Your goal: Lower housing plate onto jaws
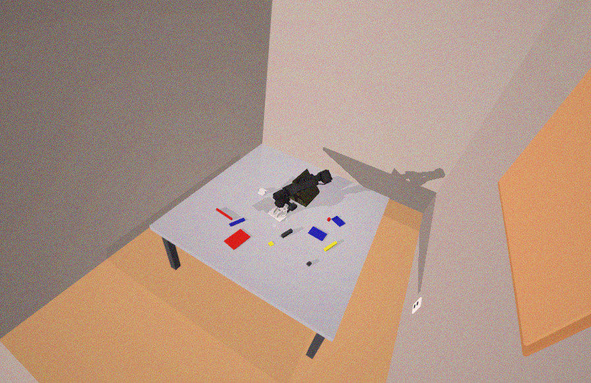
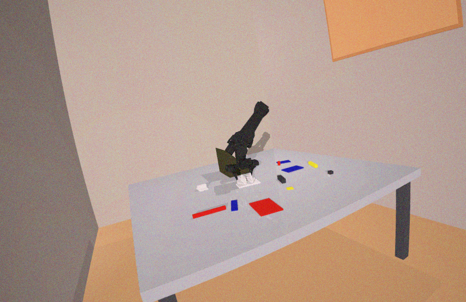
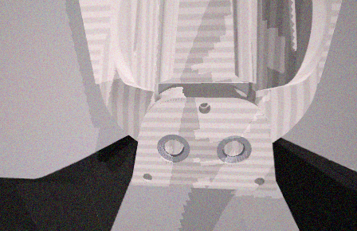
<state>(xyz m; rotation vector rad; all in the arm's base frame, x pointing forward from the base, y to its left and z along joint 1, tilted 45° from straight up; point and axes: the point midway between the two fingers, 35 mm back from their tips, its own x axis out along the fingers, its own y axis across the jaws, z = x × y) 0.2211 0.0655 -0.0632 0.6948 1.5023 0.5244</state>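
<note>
The white housing plate (image 3: 202,169) has two ringed round holes, and a pale round end shows inside each. My gripper (image 3: 201,140) (image 1: 285,210) (image 2: 244,174) is shut on its two side edges. The two white curved jaws, left jaw (image 3: 123,95) and right jaw (image 3: 300,101), reach away from the plate on either side. The white assembly (image 1: 277,215) (image 2: 248,183) stands on the table under my fingers. Whether the plate touches the jaw stubs or sits fully down is hidden; it looks about level from above.
The grey table (image 1: 259,271) (image 2: 190,249) also bears a small white piece (image 1: 261,191) (image 2: 202,187), a red bar (image 1: 224,214) (image 2: 209,211), a blue bar (image 1: 237,222) (image 2: 234,205), a red square (image 1: 236,239) (image 2: 266,206) and a black block (image 1: 286,232) (image 2: 281,179).
</note>
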